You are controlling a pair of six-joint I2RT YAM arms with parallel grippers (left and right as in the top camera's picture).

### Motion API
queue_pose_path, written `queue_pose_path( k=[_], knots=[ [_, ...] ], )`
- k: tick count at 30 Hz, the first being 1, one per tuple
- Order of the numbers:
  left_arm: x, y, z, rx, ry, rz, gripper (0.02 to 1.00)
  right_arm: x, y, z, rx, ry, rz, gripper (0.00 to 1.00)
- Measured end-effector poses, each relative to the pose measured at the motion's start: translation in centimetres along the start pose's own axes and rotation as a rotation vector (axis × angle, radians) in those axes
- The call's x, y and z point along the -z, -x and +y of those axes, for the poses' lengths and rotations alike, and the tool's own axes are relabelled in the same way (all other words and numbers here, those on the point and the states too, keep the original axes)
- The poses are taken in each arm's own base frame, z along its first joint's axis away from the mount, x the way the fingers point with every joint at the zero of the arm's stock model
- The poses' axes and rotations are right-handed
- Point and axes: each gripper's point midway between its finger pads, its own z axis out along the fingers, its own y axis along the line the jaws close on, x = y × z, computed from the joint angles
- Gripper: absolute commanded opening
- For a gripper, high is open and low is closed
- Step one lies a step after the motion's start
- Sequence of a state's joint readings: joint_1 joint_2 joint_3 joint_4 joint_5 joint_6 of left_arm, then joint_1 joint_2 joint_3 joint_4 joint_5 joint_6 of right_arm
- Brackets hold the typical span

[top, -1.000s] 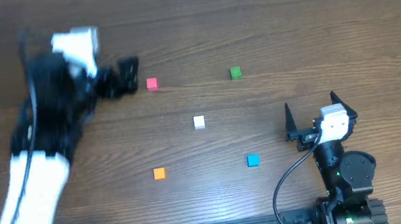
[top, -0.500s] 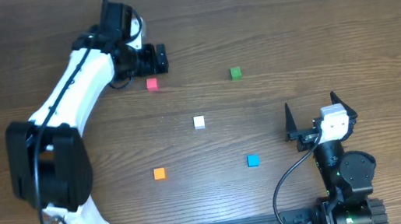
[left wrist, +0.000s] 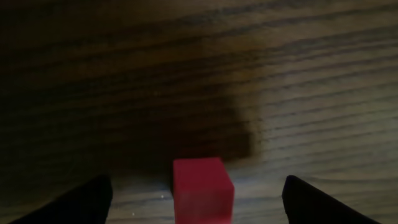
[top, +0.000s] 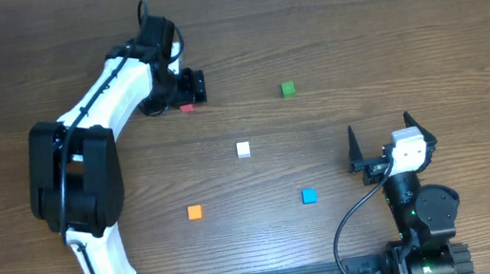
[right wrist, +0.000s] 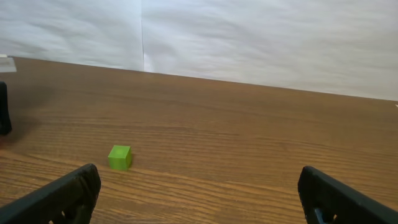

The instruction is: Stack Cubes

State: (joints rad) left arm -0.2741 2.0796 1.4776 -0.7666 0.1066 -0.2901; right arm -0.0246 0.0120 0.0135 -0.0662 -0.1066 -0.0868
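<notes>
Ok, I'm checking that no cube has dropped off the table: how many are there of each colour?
red cube: 1
green cube: 1
white cube: 1
orange cube: 1
blue cube: 1
Total: 5
</notes>
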Motion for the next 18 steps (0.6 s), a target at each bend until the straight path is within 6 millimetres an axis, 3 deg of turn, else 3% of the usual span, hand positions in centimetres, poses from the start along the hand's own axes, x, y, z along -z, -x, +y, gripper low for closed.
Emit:
queue_pose_path(
  k=[11,18],
  knots=[
    [-1.1,-0.7,-0.9,-0.048,0.06,0.006,0.818,0.0,0.0,0.0,0.0,0.0,0.0,0.993],
    [-1.0,-0.7,-0.4,-0.045,0.092,0.004,0.776,0.0,0.0,0.0,0.0,0.0,0.0,0.993]
  ],
)
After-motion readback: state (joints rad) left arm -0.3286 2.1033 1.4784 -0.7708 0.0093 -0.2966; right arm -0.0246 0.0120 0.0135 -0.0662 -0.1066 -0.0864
